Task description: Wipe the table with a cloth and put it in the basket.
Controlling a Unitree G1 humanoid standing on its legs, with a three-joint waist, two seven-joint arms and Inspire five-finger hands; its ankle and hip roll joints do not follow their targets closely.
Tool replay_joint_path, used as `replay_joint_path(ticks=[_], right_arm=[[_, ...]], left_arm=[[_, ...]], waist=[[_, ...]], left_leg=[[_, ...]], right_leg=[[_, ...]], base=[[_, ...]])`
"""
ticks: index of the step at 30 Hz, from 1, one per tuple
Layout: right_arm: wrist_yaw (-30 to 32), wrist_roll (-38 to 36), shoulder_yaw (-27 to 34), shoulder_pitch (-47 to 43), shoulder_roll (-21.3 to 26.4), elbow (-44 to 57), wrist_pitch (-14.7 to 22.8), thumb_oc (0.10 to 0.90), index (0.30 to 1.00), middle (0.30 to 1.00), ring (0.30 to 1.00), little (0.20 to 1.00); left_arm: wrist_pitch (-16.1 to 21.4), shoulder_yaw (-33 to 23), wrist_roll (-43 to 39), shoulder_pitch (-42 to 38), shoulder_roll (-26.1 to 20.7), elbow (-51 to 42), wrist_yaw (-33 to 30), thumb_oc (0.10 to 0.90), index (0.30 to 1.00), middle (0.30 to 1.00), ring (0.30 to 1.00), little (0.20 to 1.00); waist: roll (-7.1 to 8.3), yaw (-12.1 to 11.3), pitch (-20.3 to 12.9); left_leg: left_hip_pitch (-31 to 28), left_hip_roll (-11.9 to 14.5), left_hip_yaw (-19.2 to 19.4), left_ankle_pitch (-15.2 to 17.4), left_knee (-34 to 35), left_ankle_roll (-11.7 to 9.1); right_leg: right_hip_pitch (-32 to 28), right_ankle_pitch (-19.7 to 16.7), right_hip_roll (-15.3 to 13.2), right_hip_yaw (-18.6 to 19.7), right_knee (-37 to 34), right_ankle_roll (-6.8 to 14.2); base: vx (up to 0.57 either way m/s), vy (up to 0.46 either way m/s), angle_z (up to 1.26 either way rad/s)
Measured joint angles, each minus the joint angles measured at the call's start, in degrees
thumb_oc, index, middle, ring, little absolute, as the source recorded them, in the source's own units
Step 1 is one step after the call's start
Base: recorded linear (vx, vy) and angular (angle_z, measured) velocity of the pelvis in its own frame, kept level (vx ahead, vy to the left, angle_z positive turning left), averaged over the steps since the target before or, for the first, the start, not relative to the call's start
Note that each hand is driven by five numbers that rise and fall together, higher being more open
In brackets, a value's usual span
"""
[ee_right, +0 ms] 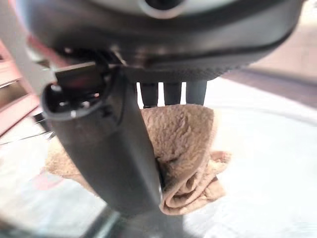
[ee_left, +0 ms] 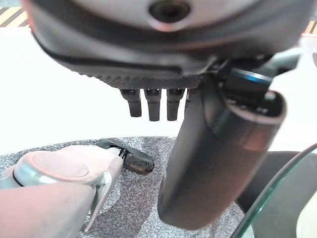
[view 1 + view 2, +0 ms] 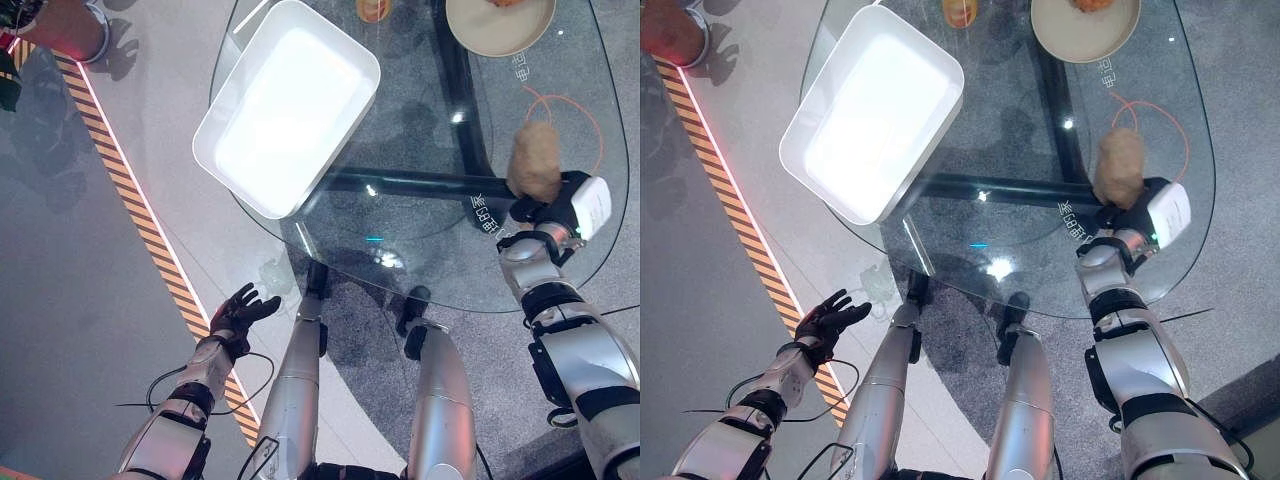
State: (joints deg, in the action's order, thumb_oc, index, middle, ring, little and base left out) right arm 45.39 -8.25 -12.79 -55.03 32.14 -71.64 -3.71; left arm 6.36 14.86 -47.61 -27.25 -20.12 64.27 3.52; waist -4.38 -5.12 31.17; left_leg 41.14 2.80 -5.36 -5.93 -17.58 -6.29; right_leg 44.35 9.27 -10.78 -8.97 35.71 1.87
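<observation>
A tan cloth [image 3: 535, 160] is bunched up over the right part of the round glass table [image 3: 400, 250]. My right hand [image 3: 560, 210] is shut on the cloth; in the right wrist view its thumb [image 1: 114, 148] and fingers pinch the folded cloth [image 1: 188, 148]. A white rectangular basket [image 3: 285, 105] rests on the table's left part, overhanging the rim. My left hand [image 3: 240, 310] hangs open off the table, over the floor at the lower left, with its fingers [image 2: 151, 101] spread and holding nothing.
A beige plate [image 3: 500, 25] with food stands at the table's far right, and an orange cup [image 3: 372, 10] beside it. A dark bar [image 3: 420, 182] runs under the glass. A yellow-black striped line [image 3: 140, 220] crosses the floor on the left.
</observation>
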Motion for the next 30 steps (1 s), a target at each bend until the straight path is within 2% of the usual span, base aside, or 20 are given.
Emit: replay_joint_path(ticks=[6, 14, 20, 30], right_arm=[[0.04, -0.99, 0.71, 1.29, 0.02, 0.01, -0.19, 0.1, 0.3, 0.3, 0.3, 0.2], [0.03, -0.83, 0.15, 1.29, 0.0, 0.63, 0.2, 0.1, 0.3, 0.3, 0.3, 0.2], [-0.08, -0.35, -2.28, 1.11, -0.11, 1.97, 0.69, 0.1, 0.3, 0.3, 0.3, 0.2], [-3.33, 8.49, -11.53, -0.8, -1.76, 10.56, 0.81, 0.1, 0.3, 0.3, 0.3, 0.2]], left_arm=[[-0.17, 0.0, -0.01, -0.15, -0.36, 0.08, 0.51, 0.8, 0.9, 0.9, 0.9, 0.9], [-0.19, 0.01, -0.02, -0.26, -0.44, 0.16, 0.9, 0.8, 0.9, 0.9, 0.9, 0.9], [-0.18, 0.01, -0.81, -0.28, -0.44, 0.35, 0.88, 0.8, 0.9, 0.9, 0.9, 0.9], [-0.01, 0.1, -0.81, -0.27, -0.05, 0.25, 0.52, 0.8, 0.9, 0.9, 0.9, 0.9]], waist=[[-0.01, 2.13, 0.0], [-0.04, 2.03, -0.02], [-0.07, 2.02, -0.03], [-0.15, 1.62, -0.06]], left_leg=[[0.02, 0.01, 0.04, 0.12, -0.21, 0.18], [0.22, 0.34, 0.18, 0.12, 0.01, 0.19], [0.2, 0.34, 0.19, -0.01, 0.16, 0.0], [0.07, 0.35, 0.15, -0.09, 0.51, -0.06]], right_leg=[[-0.03, -0.28, 0.11, 0.13, -0.19, 0.03], [-0.01, -0.81, 0.56, 0.2, -1.07, 0.02], [0.02, -0.81, 0.57, 0.2, -1.08, 0.02], [0.13, -0.73, 0.59, 0.21, -0.89, -0.04]], base=[[0.0, 0.0, 0.0], [-0.01, 0.0, -0.03], [0.0, 0.0, 0.0], [0.0, 0.0, 0.0]])
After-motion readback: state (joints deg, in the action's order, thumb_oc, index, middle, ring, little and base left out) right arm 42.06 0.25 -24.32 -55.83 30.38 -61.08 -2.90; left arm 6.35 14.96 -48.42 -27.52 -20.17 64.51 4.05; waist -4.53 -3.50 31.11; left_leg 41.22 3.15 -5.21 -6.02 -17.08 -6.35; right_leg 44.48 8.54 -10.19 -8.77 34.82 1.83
